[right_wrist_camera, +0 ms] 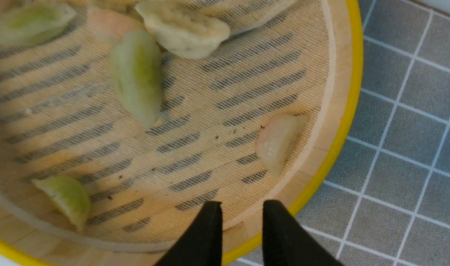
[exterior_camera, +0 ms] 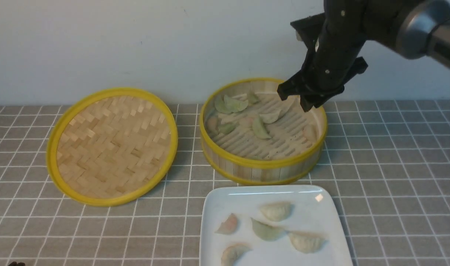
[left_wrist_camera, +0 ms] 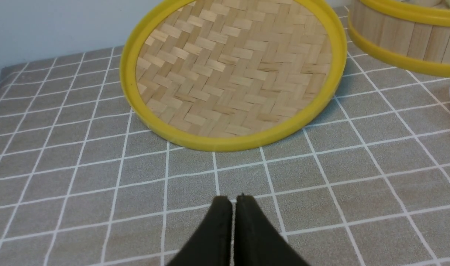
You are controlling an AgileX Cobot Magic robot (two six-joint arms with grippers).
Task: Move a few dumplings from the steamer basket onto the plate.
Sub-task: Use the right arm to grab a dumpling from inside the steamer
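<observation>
Left end effector (left_wrist_camera: 232, 201) is sitting nearest, over the checked bench (exterior_camera: 394, 166), its fingers pressed together on nothing. Beyond it, the plate (exterior_camera: 217, 199) is lying at 6 o'clock from the steamer basket (exterior_camera: 261, 171) and carrying five dumplings (exterior_camera: 266, 229). At the basket's 9 o'clock, a woven lid (exterior_camera: 112, 146) is lying just beside it. More dumplings are lying inside the basket, most bunched from 9 to 12 o'clock, one alone at 3 o'clock. Farthest, the right end effector (exterior_camera: 296, 99) is hovering over the basket's 1 o'clock rim, fingers narrowly parted, gripping nothing.
</observation>
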